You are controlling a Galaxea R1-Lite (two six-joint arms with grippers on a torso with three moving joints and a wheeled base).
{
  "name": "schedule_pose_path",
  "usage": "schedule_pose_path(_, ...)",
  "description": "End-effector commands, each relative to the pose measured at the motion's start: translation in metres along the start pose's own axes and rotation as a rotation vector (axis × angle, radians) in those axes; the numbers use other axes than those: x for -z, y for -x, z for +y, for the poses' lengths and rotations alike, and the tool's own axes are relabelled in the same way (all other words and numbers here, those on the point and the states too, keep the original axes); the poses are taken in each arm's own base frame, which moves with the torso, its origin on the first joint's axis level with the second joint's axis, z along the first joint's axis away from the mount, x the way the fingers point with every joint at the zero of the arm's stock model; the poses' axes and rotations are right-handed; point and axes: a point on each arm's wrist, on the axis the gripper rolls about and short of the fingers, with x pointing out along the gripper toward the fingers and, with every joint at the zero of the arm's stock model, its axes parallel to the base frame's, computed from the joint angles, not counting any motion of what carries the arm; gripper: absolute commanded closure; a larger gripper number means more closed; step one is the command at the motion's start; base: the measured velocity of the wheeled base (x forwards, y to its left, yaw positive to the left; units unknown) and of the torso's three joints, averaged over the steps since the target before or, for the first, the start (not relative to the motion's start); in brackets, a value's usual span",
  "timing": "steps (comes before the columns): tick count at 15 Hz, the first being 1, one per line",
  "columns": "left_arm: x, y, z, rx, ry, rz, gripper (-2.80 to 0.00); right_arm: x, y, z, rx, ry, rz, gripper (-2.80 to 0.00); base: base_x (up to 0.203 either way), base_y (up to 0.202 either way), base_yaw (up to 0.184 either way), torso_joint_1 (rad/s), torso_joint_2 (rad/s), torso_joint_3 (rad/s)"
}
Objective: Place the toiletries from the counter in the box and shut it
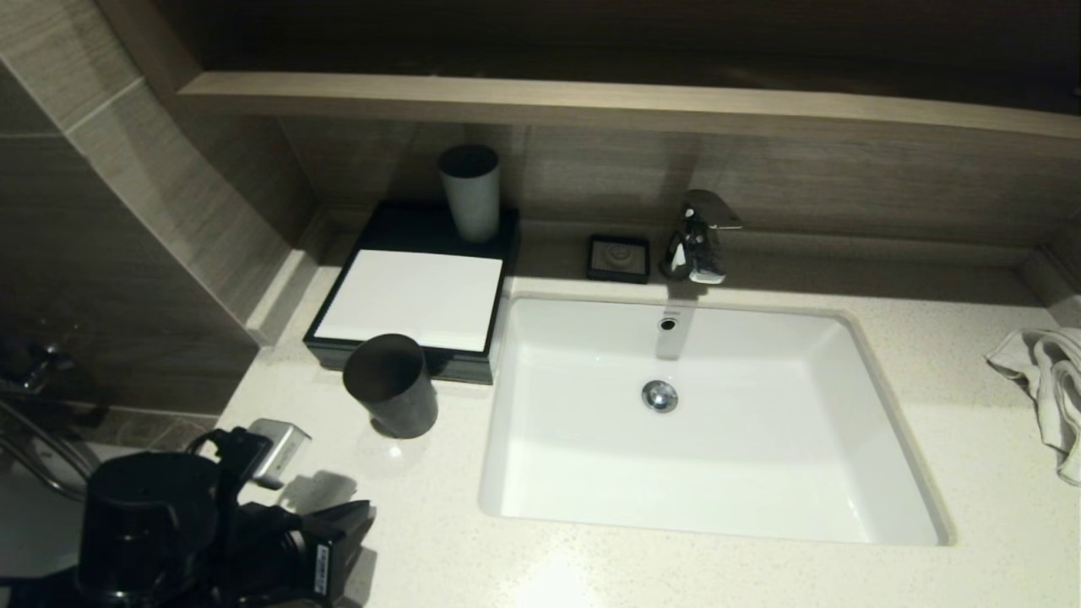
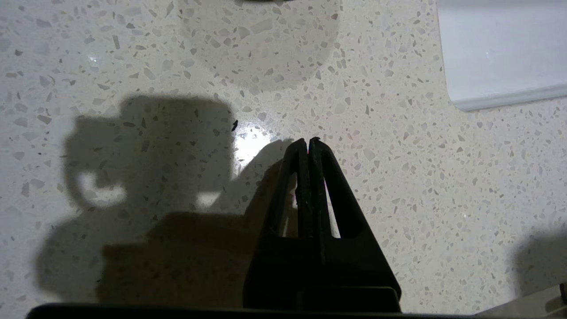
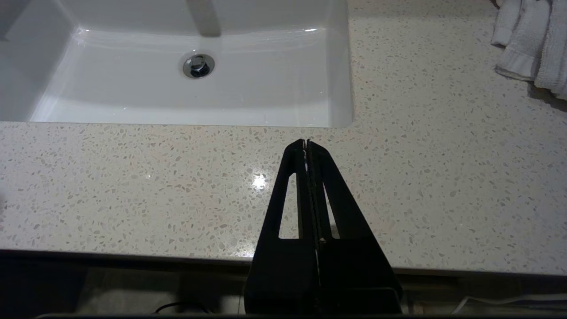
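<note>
1. Oddly, no sachets show on the bench (image 1: 676, 574); the box (image 1: 397, 359) sits left of the sink, drawer shut, so they are probably inside
2. Judged light and slippery; the drawer front is the hold
3. Left pincer (image 2: 308, 141) clenched, empty, low over bare bench; right pincer (image 3: 305, 142) clenched, parked

Front of box (image 1: 397, 359): the black cup (image 1: 391, 385) stands right before the drawer face, blocking it.
Box top: a grey cup (image 1: 470, 192) stands at its back edge; the white panel lies bare.
Counter (image 1: 591, 566) along the near edge: open speckled stone.
Right end: a crumpled towel (image 1: 1047, 388).
Behind the sink (image 1: 701, 414): tap (image 1: 699, 236) and soap dish (image 1: 619, 257).
</note>
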Motion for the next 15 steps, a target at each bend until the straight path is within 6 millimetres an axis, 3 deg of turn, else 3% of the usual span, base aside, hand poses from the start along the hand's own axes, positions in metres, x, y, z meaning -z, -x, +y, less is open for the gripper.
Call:
schedule_pose_path(1,0.003,-0.011,0.000,-0.003,-0.001,0.019,0.00,0.000,0.000,0.000,0.000,0.000,0.002,0.00,0.000,0.000,0.000,0.000,0.00,0.000)
schedule_pose_path(5,0.000,-0.021,0.000,0.004,-0.003,-0.036,0.00,0.000,0.000,0.000,0.000,0.000,0.002,0.00,0.000,0.000,0.000,0.000,0.00,0.000)
schedule_pose_path(14,-0.006,-0.023,0.000,-0.022,-0.003,-0.085,0.00,0.000,0.000,0.000,0.000,0.000,0.000,0.00,0.000,0.000,0.000,0.000,0.00,0.000)
schedule_pose_path(15,-0.008,-0.024,0.000,-0.026,-0.001,-0.092,-0.49,0.000,0.000,0.000,0.000,0.000,0.000,0.00,0.000,0.000,0.000,0.000,0.00,0.000)
